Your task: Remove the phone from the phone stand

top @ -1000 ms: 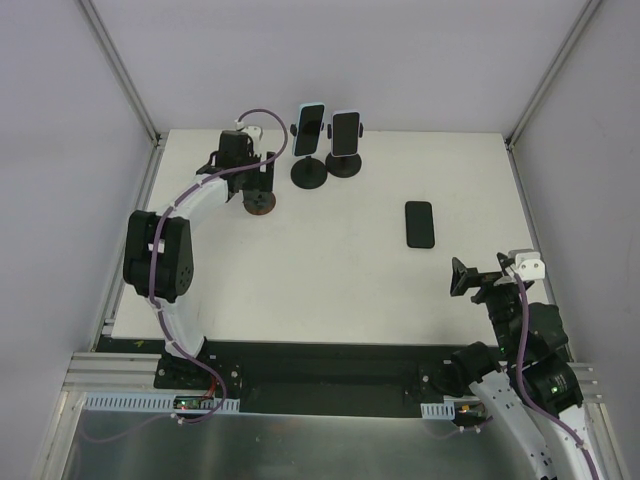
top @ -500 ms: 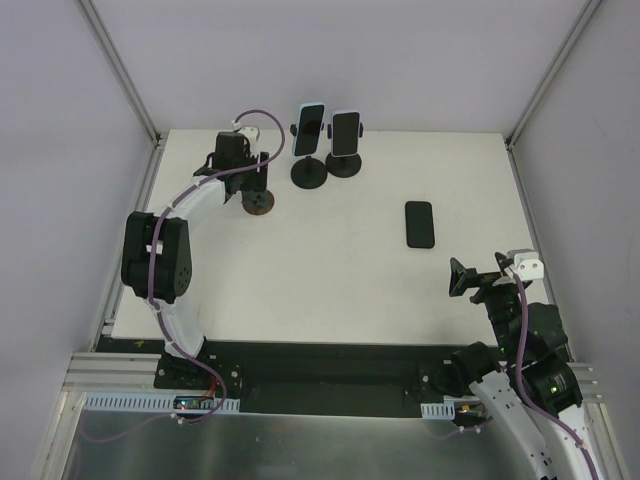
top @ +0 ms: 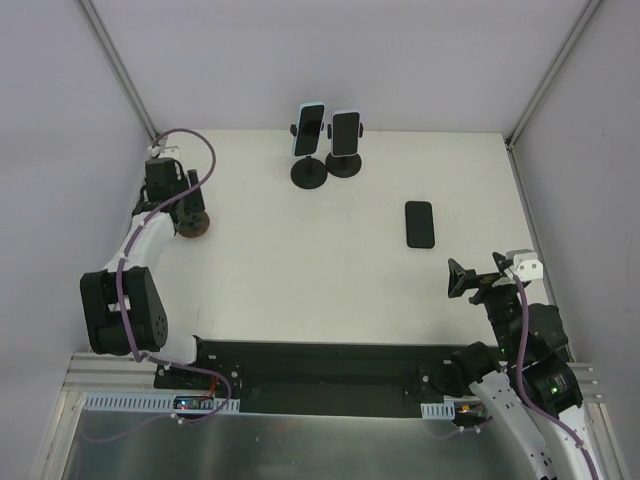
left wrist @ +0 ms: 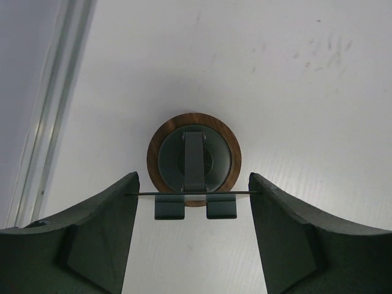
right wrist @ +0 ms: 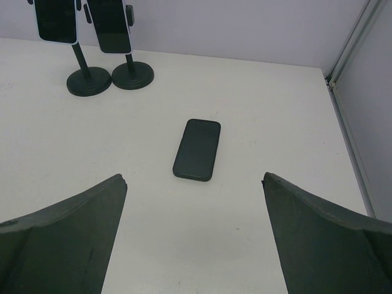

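Observation:
Two phones stand upright in black stands at the back of the table; they also show in the right wrist view. A third dark phone lies flat on the table, right of centre, and shows in the right wrist view. My left gripper is at the far left, shut on the thin plate of an empty stand with a round wooden base. My right gripper is open and empty, near the flat phone.
The white table is enclosed by pale walls with metal corner rails. The left rail runs close beside the wooden-base stand. The right rail runs beside the flat phone.
My left gripper has swung from the back middle-left to the far left edge, taking the wooden-base stand with it. The right arm has barely moved.

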Controlling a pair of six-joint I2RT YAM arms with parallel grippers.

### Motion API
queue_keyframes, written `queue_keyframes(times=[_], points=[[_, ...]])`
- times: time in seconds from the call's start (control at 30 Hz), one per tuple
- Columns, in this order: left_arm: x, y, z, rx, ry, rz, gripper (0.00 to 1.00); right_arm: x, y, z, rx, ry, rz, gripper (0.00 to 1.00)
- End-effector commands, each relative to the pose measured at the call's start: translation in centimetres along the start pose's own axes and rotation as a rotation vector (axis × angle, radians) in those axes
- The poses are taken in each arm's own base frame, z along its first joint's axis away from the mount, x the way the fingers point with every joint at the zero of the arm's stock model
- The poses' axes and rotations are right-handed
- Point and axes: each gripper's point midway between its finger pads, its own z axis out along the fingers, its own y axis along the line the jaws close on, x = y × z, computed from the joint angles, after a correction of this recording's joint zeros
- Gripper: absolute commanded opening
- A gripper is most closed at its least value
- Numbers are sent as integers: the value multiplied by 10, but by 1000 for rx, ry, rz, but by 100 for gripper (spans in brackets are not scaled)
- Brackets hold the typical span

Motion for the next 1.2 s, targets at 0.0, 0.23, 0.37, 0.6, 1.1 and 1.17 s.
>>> queue_keyframes(times=[0.0, 0.23, 0.37, 0.6, 1.1, 1.17], points=[[-6, 38, -28, -120, -76, -97, 28, -16, 3, -4, -21, -63, 28, 96], [6, 64, -28, -167, -53, -198, 27, -16, 4, -5, -27, -69, 30, 96], [13, 66, -15, -163, -21, -209, 27, -14, 4, -4, -29, -59, 27, 96], [22, 61, -7, -150, 9, -263, 39, -12, 3, -2, -21, -49, 19, 96], [5, 66, -37, -208, -74, -209, 99, -10, 4, -1, -24, -43, 18, 96], [0, 56, -44, -202, -88, -174, 99, -11, 4, -1, -23, -46, 19, 96]])
